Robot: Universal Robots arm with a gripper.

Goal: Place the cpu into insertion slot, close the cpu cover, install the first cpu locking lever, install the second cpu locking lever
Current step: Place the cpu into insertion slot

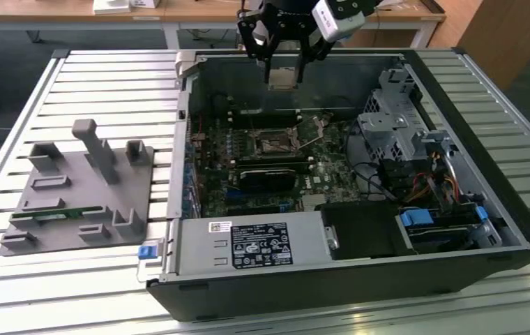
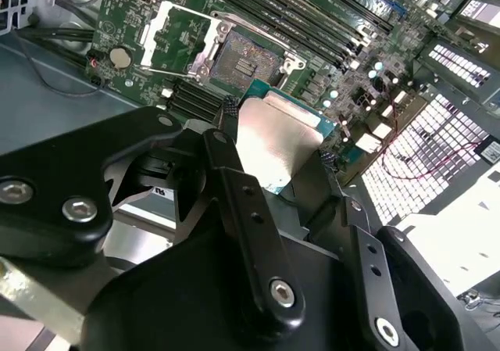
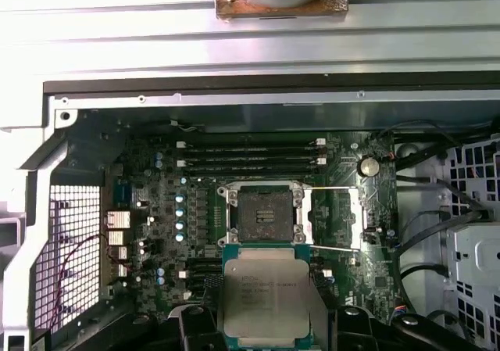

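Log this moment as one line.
hand: shut on chip | chip: in air above board, not seated | socket: empty | cover: open

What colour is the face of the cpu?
The cpu face is pale silver, best in the first wrist view.

Case (image 1: 339,296), grey fixture (image 1: 65,192) on slatted table (image 1: 107,77)

Ext. view: soft, even overhead light, no hard shadows. Slatted tabletop (image 1: 107,77) bright w/ mild sheen; inside of pc case (image 1: 339,293) dimmer, darkest near walls. Pic slightly soft overall. First wrist view: tabletop beyond case blown out near white; motherboard (image 3: 148,179) dim, bluish cast; cpu (image 3: 266,296) fairly sharp. Second wrist view: cpu face glares pale; pincer (image 2: 278,134) close to lens, fairly sharp, black w/ few highlights; vent grille (image 2: 426,159) overexposed white.
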